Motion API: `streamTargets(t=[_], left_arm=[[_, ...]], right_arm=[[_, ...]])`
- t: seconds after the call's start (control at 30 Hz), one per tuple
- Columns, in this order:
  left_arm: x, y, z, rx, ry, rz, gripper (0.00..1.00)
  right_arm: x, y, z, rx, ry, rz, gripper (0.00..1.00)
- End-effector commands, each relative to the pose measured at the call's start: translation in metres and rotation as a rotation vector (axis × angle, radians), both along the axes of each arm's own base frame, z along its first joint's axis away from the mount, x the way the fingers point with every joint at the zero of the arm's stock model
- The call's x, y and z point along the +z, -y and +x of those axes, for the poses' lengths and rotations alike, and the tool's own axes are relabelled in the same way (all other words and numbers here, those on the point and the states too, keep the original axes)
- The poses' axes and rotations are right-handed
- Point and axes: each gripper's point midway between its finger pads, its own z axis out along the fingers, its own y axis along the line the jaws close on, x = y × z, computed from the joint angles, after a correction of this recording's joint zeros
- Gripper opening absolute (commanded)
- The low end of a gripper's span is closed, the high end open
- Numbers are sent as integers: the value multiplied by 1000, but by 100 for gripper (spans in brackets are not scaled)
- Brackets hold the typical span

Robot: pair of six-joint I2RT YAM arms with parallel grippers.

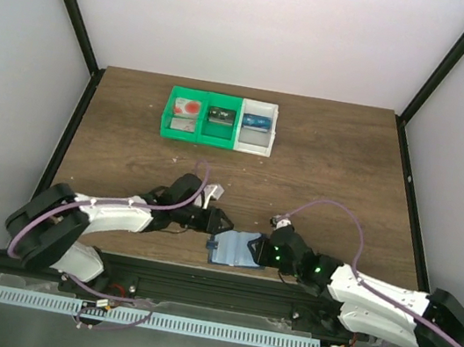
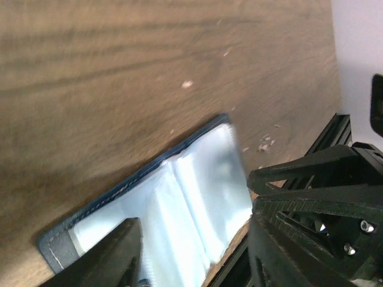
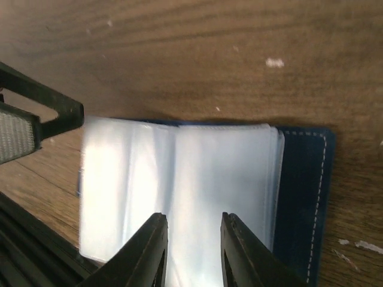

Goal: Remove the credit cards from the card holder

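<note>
Wooden worktop (image 1: 319,188): card holder (image 1: 237,250) open under left tool (image 2: 191,239), jaws apart; right tool (image 3: 191,239) grip unclear. Pin cover (image 3: 299,197), fan sleeves (image 3: 179,173) gently.

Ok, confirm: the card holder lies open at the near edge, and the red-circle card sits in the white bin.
Wrong bin. The top view shows the red-circle card in the green bin, left compartment, not the white bin. The card holder is open at the near edge.

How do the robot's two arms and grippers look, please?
The left arm and right arm have white shells and black joints, each with a purple cable. The left gripper and right gripper are black, two-fingered. Green lights glow near the right one.
</note>
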Motion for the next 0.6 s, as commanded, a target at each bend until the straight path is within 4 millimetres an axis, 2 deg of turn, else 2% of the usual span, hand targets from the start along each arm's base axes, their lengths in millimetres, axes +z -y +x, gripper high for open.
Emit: streamTargets(t=[0.0,0.07,0.23,0.3,0.37,0.43,0.57], left_arm=[[32,-9,21,61,135,56,56],[53,-15,28,91,197,59,63],[111,-35,37,179,354,48,79],[136,-45,38,214,417,23,99],[163,-55,36,240,483,-1,100],[185,-67,35,272,531,-1,100],[221,-88,29,322,606,-4,100]], right_arm=[[39,3,14,-27,101,4,29],[57,3,16,-29,131,24,34],[97,8,18,-44,182,48,60],[117,11,18,-46,205,69,69],[143,12,16,-40,233,107,78],[164,16,14,-38,263,129,98],[203,27,14,-59,323,153,100]])
